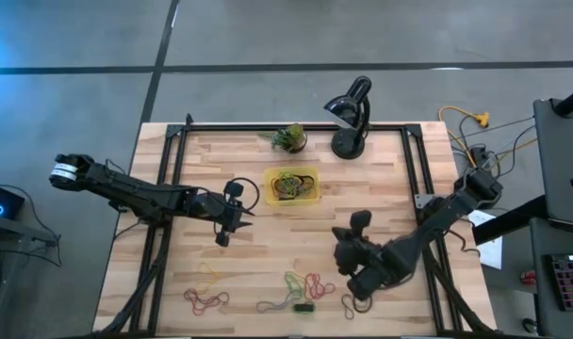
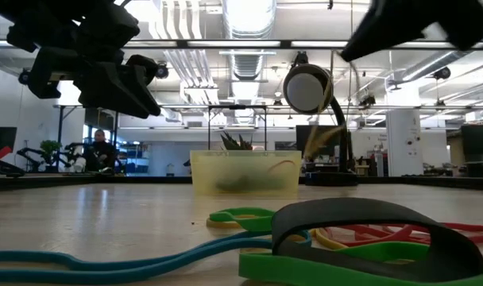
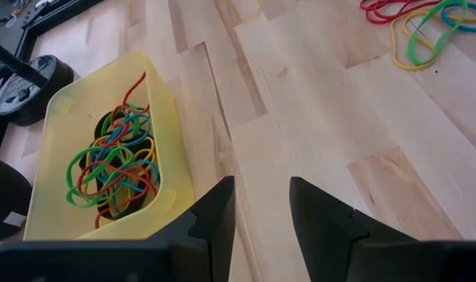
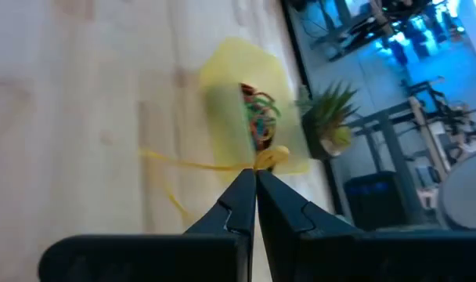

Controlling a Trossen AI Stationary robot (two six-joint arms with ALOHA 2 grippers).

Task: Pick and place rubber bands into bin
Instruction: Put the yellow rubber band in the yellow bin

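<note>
While my right gripper (image 4: 255, 174) pinches 1 thin yellow rubber band (image 4: 192, 166), my left gripper (image 3: 261, 205) hangs half-open, empty. Many coloured bands fill the shallow translucent-yellow plastic bin (image 1: 310, 176); several loops (image 1: 305, 282) remain on the wooden bench (image 1: 381, 202).

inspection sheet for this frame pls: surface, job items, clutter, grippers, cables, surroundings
Surface: light wood-plank table, black frame rails along its edges.
Job's things: yellow bin near the table's far middle, holding a tangle of rubber bands; loose bands scattered along the near edge.
Clutter: small potted plant and black desk lamp at the far edge.
Grippers: left gripper jaws open, empty, beside the bin; right gripper jaws shut on a yellow band, above the table near the loose bands.
Cables: yellow and black cables off the table's right side.
Surroundings: open lab hall; a person far behind the table.
</note>
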